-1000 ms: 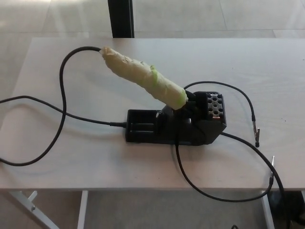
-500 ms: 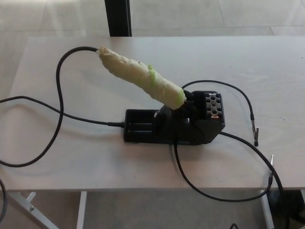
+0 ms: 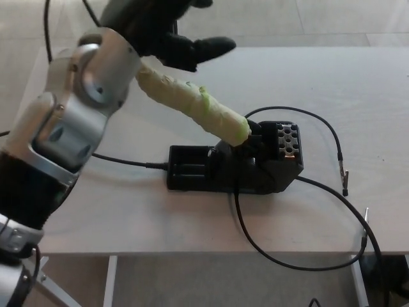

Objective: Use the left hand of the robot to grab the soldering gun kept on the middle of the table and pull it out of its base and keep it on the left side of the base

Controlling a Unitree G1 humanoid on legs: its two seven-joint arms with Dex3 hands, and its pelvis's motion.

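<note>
Risen into view, left robot hand [image 3: 156, 29] spreads over tape-wrapped soldering gun [image 3: 192, 105].

You were at an electronics workbench: a pale desk [image 3: 319, 77] carried a soldering gun [image 3: 192, 105] in its black base [image 3: 233, 169], with trailing cables [image 3: 287, 256].
</note>
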